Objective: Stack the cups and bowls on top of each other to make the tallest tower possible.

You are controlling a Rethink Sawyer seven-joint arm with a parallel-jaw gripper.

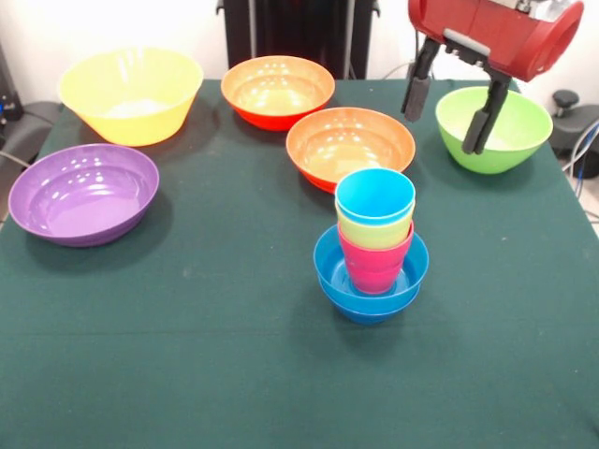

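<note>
The tower stands near the table's middle: small blue bowls nested at the bottom, then the red-pink cup, the yellow cup and the light blue cup on top, all mouth up. The lime green bowl sits at the far right. My gripper hangs open and empty above the table, between the nearer orange bowl and the lime green bowl, one finger over the green bowl's rim. It is well above and behind the tower.
The large yellow bowl sits at the far left, the purple bowl in front of it, and a second orange bowl at the back. The green cloth covers the table.
</note>
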